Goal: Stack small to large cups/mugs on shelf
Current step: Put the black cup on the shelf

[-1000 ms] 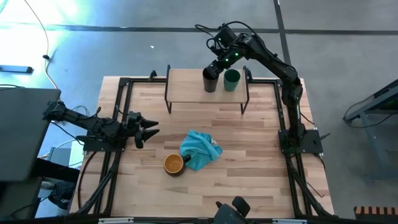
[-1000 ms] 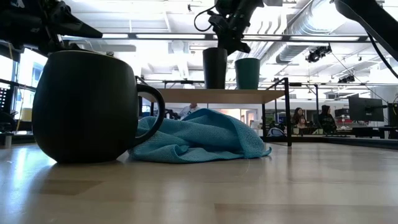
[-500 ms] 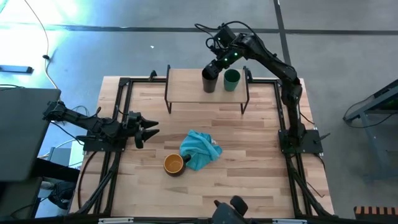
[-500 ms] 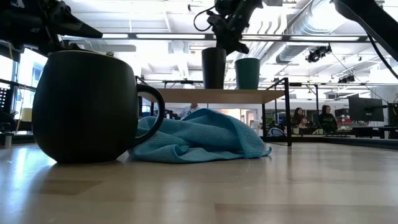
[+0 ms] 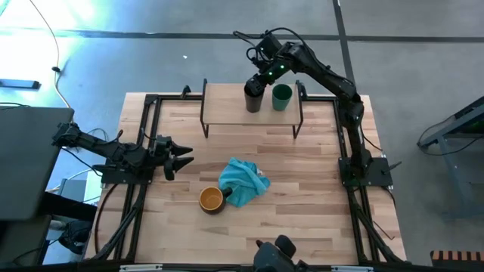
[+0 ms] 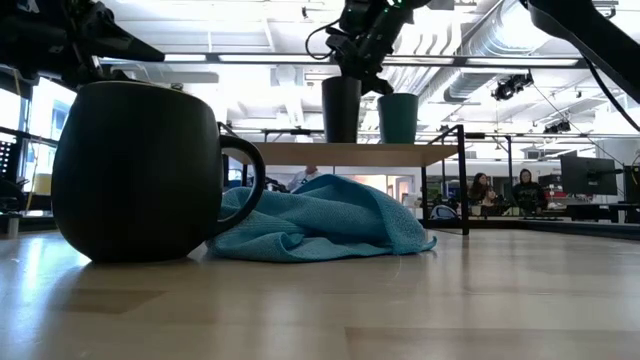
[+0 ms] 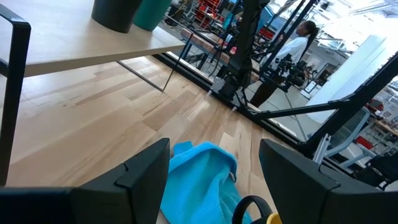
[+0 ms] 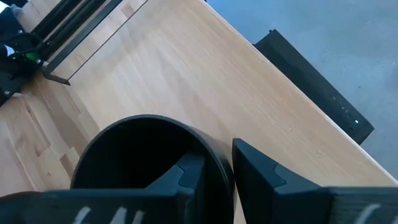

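Observation:
On the shelf [image 5: 227, 102] a tall black cup [image 5: 252, 99] stands upright beside the green cup [image 5: 282, 96], with a small gap between them. My right gripper [image 8: 214, 165] comes down from the far right and is shut on the black cup's rim. The green cup stands on its base on the shelf board [image 6: 345, 152]. The dark mug [image 5: 212, 199], yellow-orange inside, stands on the table near the front, against the teal cloth [image 5: 243, 181]. My left gripper [image 5: 178, 156] waits open at the table's left side. My right gripper pinches the black cup's rim [image 8: 214, 149] with one finger [image 8: 183, 177] inside the cup and the other finger [image 8: 261, 171] outside. The fingers slant down from the far right side. The cup stays upright with its base [image 6: 341, 140] level with the shelf's top.
The shelf's black metal legs [image 5: 204, 113] stand on the table's far half. The cloth lies crumpled between the mug and the table's middle. Black frame rails [image 5: 147, 136] run along both table sides. People [image 6: 522, 190] stand in the room beyond the table.
My right gripper has moved a little toward the table's left edge, staying shut on the black cup. The cup has shifted with it, still upright, and the gap to the green cup has widened.

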`<action>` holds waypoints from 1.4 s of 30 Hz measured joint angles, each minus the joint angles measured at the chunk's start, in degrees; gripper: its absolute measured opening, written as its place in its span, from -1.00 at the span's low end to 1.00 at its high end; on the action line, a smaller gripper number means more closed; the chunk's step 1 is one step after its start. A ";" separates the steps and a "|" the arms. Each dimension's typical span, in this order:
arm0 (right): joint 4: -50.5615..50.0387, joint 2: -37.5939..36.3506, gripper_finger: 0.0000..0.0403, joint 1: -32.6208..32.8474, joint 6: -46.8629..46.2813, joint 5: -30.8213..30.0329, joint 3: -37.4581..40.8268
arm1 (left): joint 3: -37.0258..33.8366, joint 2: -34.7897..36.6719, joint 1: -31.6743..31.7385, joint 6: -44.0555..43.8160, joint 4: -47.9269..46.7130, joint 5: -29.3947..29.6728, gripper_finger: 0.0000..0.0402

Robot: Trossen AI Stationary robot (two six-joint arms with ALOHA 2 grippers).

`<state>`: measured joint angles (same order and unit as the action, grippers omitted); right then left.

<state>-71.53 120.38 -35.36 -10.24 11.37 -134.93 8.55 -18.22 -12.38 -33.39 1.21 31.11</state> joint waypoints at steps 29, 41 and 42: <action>4.07 0.00 -0.68 -0.38 -0.24 2.06 -0.01 | -0.02 0.00 -0.01 0.02 -1.05 0.01 0.18; 4.18 0.00 -0.68 -0.38 -0.22 2.15 -0.02 | -0.01 -0.01 0.00 0.00 -1.05 0.00 0.18; 4.18 0.00 -0.68 -0.38 -0.24 2.15 -0.02 | -0.02 -0.02 0.00 0.00 -1.05 0.00 0.18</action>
<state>-67.35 120.38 -35.75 -10.48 13.52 -134.96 8.54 -18.24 -12.38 -33.39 0.16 31.11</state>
